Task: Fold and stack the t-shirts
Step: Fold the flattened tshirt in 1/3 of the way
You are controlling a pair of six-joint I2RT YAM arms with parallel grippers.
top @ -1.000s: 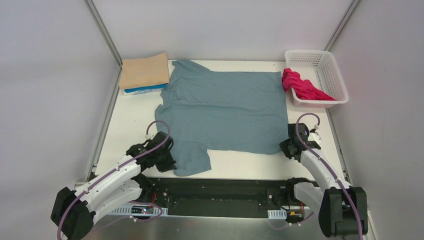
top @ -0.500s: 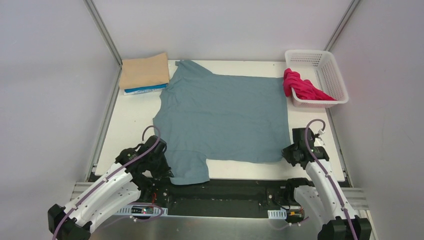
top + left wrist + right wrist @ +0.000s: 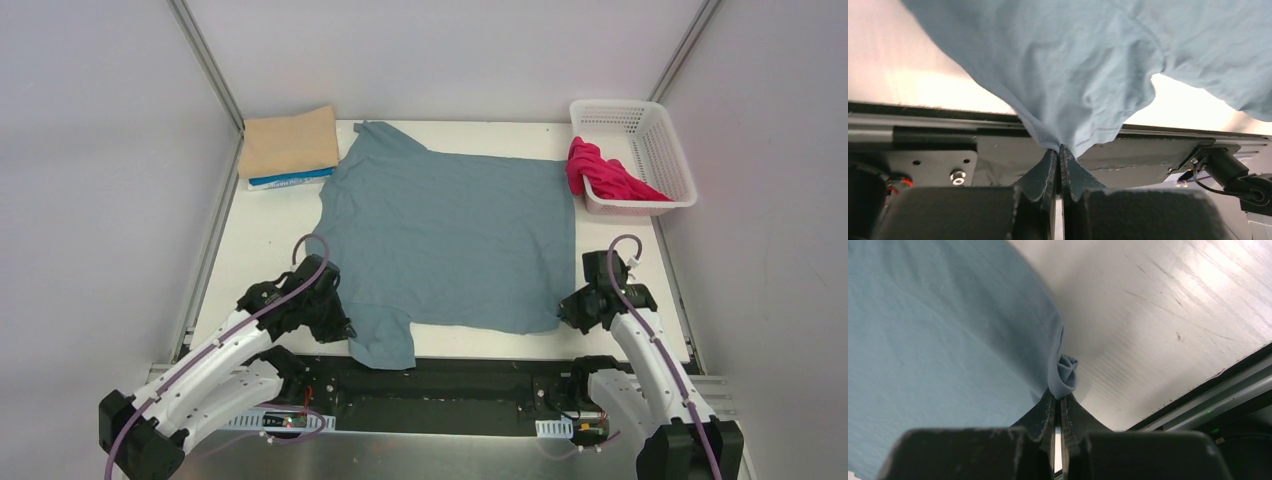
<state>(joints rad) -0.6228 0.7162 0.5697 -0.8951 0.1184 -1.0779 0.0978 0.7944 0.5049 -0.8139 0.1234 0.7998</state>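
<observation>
The left pincer is clamped tight on the near sleeve of the teal t-shirt. That sleeve hangs over the near edge of the white desk. The right pincer is pinched closed on the bunched near right hem corner of the same shirt. The rest of the shirt lies spread across the middle of the desk. At the far left, a folded tan t-shirt rests on a bright blue t-shirt. At the far right, a magenta t-shirt spills over the rim of a white basket.
</observation>
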